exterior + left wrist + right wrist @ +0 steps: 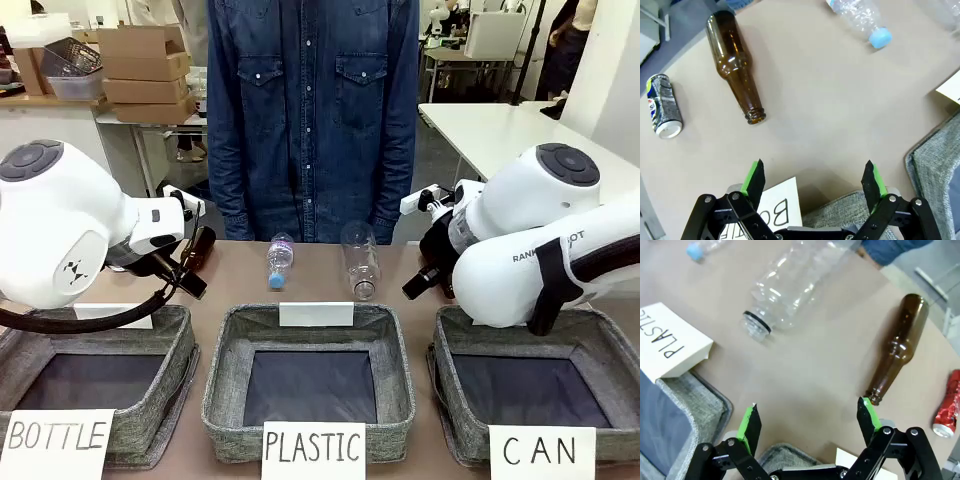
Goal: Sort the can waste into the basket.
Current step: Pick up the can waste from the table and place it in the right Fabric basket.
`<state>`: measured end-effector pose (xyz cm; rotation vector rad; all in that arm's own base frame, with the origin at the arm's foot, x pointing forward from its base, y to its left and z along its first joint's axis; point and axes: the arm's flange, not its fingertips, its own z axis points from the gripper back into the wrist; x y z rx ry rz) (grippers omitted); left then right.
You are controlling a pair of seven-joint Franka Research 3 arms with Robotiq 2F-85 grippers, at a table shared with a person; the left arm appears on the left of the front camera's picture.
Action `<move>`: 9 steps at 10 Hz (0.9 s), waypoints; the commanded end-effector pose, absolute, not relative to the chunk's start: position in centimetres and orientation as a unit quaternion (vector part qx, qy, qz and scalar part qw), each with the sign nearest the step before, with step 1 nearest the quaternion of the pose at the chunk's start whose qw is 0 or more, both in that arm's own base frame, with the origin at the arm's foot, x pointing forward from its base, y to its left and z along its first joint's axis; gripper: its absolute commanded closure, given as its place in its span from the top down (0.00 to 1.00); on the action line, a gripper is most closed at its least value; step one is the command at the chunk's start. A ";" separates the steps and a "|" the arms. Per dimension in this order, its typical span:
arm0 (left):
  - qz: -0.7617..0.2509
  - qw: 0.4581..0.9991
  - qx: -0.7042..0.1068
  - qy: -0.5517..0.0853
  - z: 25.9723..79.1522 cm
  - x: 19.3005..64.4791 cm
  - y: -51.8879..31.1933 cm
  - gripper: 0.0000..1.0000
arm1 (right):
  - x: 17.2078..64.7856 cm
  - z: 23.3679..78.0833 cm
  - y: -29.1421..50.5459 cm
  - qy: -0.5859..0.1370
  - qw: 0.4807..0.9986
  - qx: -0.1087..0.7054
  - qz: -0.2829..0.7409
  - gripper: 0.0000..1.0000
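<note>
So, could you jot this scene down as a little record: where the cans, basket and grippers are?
black can: lying on the table, beside a brown bottle
red can: lying on the table, dented, near a second brown bottle
CAN basket: at the robot's right, no can inside
left gripper: open, holding nothing
right gripper: open, holding nothing

Three grey baskets [172, 335] [226, 362] [446, 372], two clear plastic bottles [281, 257] [360, 258], two brown glass bottles [736, 65] [899, 345], two cans: one black [662, 105], one red [950, 402].
</note>
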<state>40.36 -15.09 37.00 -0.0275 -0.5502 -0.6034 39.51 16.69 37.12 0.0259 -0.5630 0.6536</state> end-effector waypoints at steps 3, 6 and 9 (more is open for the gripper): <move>-0.293 0.918 -0.013 -0.268 37.0 40.4 -15.1 1.00 | 39.5 37.1 16.7 -0.273 0.908 0.013 0.317 1.00; -0.293 0.918 -0.013 -0.268 37.0 40.4 -15.1 1.00 | 39.5 37.1 16.7 -0.273 0.908 0.013 0.317 1.00; -0.293 0.918 -0.013 -0.268 37.0 40.4 -15.1 1.00 | 39.5 37.1 16.7 -0.273 0.908 0.013 0.317 1.00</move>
